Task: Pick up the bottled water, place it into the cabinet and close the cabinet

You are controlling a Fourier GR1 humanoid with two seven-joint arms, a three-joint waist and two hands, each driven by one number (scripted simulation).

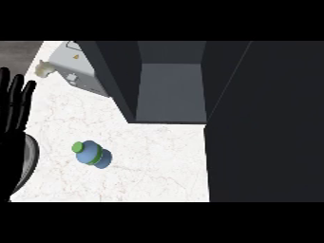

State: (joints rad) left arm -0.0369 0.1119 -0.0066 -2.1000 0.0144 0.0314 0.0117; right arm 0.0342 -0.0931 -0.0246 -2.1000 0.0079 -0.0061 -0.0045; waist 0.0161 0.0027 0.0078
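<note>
A bottled water (91, 154) stands on the white marbled tabletop (157, 161), seen from almost straight above: a blue body with a green cap toward the upper left and a thin green band around the shoulder, throwing a small blue-grey shadow to its lower right. It sits in the open lower-left part of the tabletop, free of any hand, in front of and to the left of the cabinet (171, 90).

The left hand (3, 123) shows at the view's left edge, black, with fingers straight, spread and pointing up, a round, rimmed grey object (25, 161) curving in just below. It holds nothing and stands apart from the bottle, which lies to its right. The right hand does not show.

The dark grey cabinet stands open at the top centre, its grey interior floor and back wall visible between two side walls. A wide dark panel (273, 123), apparently the cabinet's open door, fills the right side of the view and hides the tabletop there. Left of the cabinet, a pale grey box-like appliance (83, 69) stands against it, with a small off-white object (45, 69) near the tabletop's far left corner. Nothing lies between the bottle and the cabinet's opening.
</note>
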